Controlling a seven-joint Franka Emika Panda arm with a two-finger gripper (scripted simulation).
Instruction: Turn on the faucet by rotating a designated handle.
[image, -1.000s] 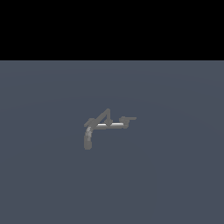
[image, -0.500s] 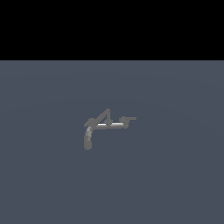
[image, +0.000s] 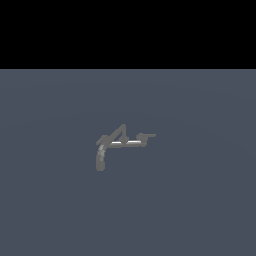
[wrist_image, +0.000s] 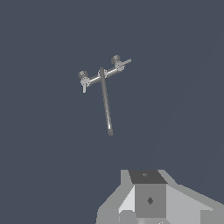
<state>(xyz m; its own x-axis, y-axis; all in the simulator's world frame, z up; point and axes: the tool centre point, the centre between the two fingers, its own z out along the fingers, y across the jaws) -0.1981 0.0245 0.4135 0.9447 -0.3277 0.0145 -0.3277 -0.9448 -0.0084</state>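
One faucet (image: 120, 142) on my screen, with two handles. The handle (image: 145, 136) I want is the small grey T-knob, a flat crossbar on a stubby stem, at the end of the bright bar (image: 122, 143) toward the exterior view's right. The other handle is a similar small one at the bar's left end. The spout (image: 101, 159) droops at the exterior view's left. The faucet sits mid-tabletop (image: 200, 200). On the wrist view the faucet (wrist_image: 104, 87) lies well apart from the grey gripper (wrist_image: 148, 199) body; I cannot tell how far its fingers are parted, and it holds nothing that I can see.
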